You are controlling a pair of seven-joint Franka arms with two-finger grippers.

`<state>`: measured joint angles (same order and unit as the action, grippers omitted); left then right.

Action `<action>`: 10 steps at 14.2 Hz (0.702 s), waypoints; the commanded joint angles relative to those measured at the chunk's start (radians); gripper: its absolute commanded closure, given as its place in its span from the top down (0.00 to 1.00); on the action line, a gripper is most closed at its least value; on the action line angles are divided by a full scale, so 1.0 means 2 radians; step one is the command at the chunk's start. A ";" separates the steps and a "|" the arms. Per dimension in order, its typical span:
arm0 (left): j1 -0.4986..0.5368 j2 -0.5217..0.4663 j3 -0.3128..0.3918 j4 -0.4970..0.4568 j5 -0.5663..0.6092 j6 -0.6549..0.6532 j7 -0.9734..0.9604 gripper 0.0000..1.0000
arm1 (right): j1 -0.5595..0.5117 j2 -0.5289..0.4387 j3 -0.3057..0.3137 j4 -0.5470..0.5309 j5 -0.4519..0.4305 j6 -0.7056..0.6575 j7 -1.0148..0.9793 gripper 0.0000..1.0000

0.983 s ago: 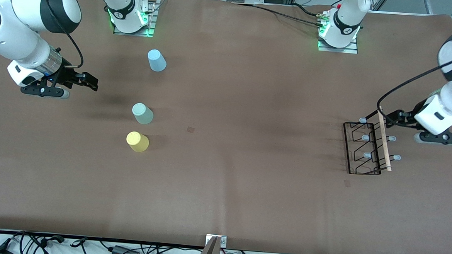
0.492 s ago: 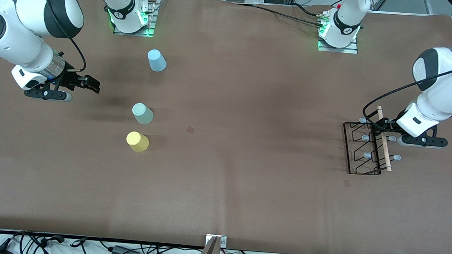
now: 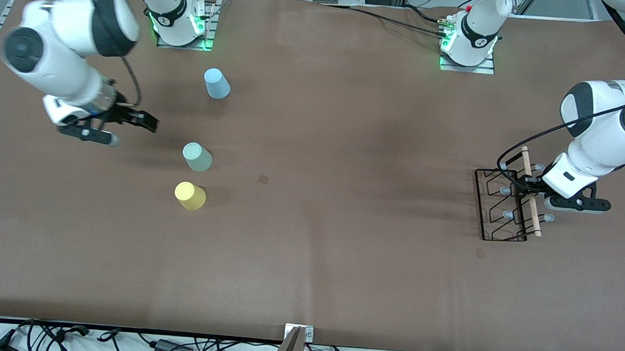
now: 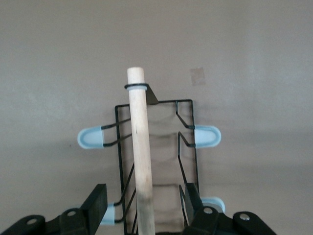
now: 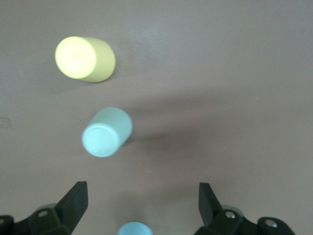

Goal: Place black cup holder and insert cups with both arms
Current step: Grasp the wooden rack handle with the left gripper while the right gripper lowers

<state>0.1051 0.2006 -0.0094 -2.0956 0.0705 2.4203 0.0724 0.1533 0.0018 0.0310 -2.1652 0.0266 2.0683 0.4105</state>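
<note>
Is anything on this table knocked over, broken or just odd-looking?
Nothing looks broken or spilled. The three cups, light blue, mint green and yellow, all stand upside down, apart from one another. The black cup holder sits at the left arm's end, empty, with the left gripper straddling its wooden rod.

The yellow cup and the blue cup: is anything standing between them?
Yes, the mint green cup stands between the yellow cup and the blue cup, all apart, as the front view shows.
</note>
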 commanded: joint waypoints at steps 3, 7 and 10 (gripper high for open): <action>0.004 0.002 -0.002 -0.004 0.007 0.005 0.009 0.25 | 0.058 0.071 -0.002 -0.004 0.004 0.090 0.114 1.00; 0.004 0.001 -0.003 0.004 0.007 -0.014 0.007 0.01 | 0.064 0.098 -0.004 -0.019 -0.001 0.154 0.103 1.00; 0.004 -0.012 -0.003 0.008 0.007 -0.021 0.008 0.01 | 0.051 0.103 -0.003 -0.051 -0.002 0.211 0.072 1.00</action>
<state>0.1062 0.2075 -0.0095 -2.0951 0.0707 2.4116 0.0726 0.2709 0.2269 0.0240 -2.2118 0.0252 2.4261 0.5981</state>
